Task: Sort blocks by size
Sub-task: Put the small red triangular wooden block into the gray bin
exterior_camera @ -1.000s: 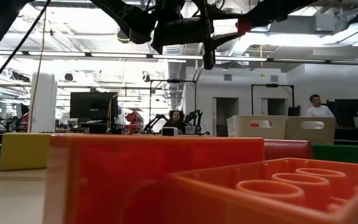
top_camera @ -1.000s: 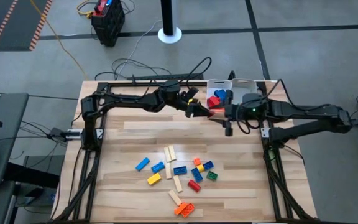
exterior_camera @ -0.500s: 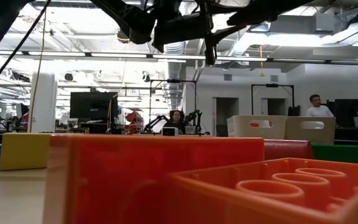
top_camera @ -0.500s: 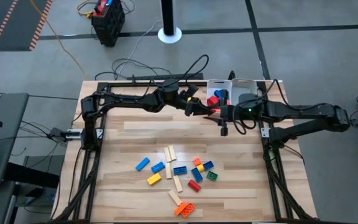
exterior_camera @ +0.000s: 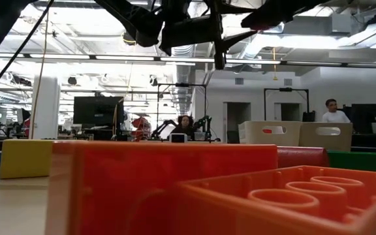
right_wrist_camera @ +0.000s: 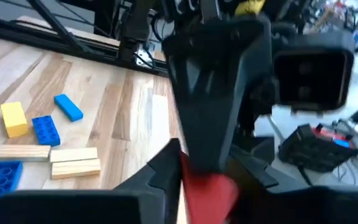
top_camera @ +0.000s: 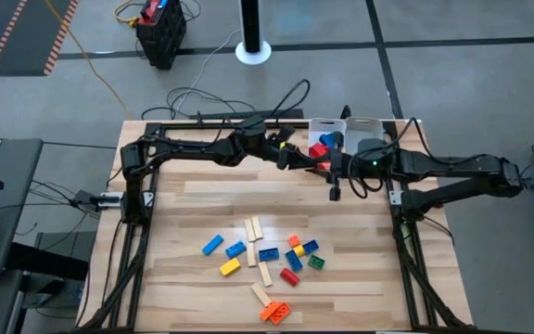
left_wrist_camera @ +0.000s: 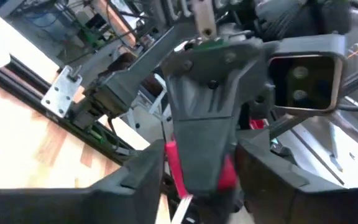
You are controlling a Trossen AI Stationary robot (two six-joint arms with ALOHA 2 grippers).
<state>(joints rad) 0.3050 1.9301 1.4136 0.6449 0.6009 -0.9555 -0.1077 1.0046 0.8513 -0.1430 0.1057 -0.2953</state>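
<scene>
I'm seeing the wooden bench (top_camera: 193,213) with both arms meeting at its far edge, next to the white trays (top_camera: 360,127).

The left gripper (top_camera: 306,161) and right gripper (top_camera: 334,176) are sitting nose to nose, almost touching, just in front of the tray that has red and blue bricks (top_camera: 324,146) in it.

Both wrist views are showing a red brick (right_wrist_camera: 211,190) down between the dark fingers, but each is mostly filled by the other arm's gripper body. I cannot tell whether either set of jaws is spread or pinching, or which one has the brick.

The loose blocks (top_camera: 265,254) are lying in a cluster mid-bench, toward the near side: blue, yellow, orange, red and green bricks plus pale wooden bars (top_camera: 253,229), well apart from both grippers.

An orange brick (exterior_camera: 286,196) is filling the low view up close.
</scene>
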